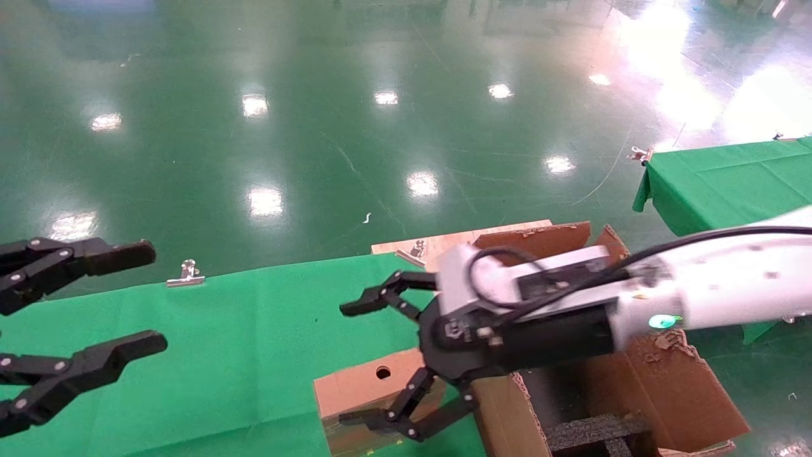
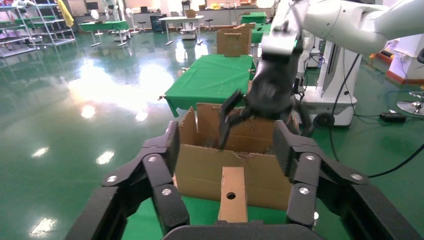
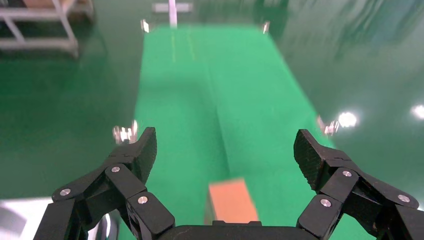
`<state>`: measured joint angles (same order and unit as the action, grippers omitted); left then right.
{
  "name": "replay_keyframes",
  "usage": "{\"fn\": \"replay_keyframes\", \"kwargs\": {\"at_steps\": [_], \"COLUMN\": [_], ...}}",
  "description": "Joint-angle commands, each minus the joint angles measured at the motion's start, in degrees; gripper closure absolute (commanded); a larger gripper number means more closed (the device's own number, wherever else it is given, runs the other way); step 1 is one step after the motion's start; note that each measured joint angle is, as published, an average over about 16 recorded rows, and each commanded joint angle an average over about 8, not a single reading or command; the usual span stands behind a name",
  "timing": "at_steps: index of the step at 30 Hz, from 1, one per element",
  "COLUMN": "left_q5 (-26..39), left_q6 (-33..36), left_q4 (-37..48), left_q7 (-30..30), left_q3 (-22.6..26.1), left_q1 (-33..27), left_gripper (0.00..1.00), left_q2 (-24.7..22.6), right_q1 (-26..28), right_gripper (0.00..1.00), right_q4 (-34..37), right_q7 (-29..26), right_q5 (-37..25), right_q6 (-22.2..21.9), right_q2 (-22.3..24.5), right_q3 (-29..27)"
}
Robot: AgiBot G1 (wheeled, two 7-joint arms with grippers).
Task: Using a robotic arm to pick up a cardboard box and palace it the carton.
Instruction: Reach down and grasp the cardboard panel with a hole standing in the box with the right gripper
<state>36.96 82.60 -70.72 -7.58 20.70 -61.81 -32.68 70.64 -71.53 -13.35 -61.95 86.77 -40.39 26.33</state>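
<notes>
The small brown cardboard box (image 1: pixel 355 388) with a round hole in its narrow side stands on the green cloth, right beside the carton. The large carton (image 1: pixel 641 381) with torn flaps and black foam inside sits at the table's right end. My white right arm reaches over the carton; its gripper (image 1: pixel 349 365) is open and empty, hovering just above the box. In the right wrist view the box (image 3: pixel 230 202) lies below the open gripper (image 3: pixel 226 150). My left gripper (image 1: pixel 149 298) is open and empty at the far left. Its wrist view shows the left gripper (image 2: pixel 226 147), the box (image 2: pixel 232 192) and the carton (image 2: pixel 200 172).
The table is covered in green cloth (image 1: pixel 222 343) held by metal clips (image 1: pixel 186 274). A wooden board (image 1: pixel 444 241) lies behind the carton. A second green table (image 1: pixel 723 181) stands at the right. The shiny green floor lies beyond.
</notes>
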Motion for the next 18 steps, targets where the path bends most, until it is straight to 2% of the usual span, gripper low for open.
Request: {"fn": "replay_keyframes", "kwargs": {"at_steps": [1,10,18], "left_q5": [0.0,0.0,0.0], "left_q6": [0.0,0.0,0.0], "left_q4": [0.0,0.0,0.0], "left_q7": [0.0,0.0,0.0], "left_q3": [0.0,0.0,0.0], "left_q1": [0.0,0.0,0.0], "left_gripper": [1.0,1.0,1.0], "left_q2": [0.0,0.0,0.0], "right_q1": [1.47,9.21,15.73], "right_gripper": [0.0,0.0,0.0], "right_q4": [0.82,5.74,8.54], "right_q7": [-0.31,-0.39,1.52], "right_q5": [-3.26,-15.73,-23.31], "right_q6": [0.02,2.55,3.73], "right_q2": [-1.3,-7.8,-11.72], "right_q3": [1.66,9.22,17.02]}}
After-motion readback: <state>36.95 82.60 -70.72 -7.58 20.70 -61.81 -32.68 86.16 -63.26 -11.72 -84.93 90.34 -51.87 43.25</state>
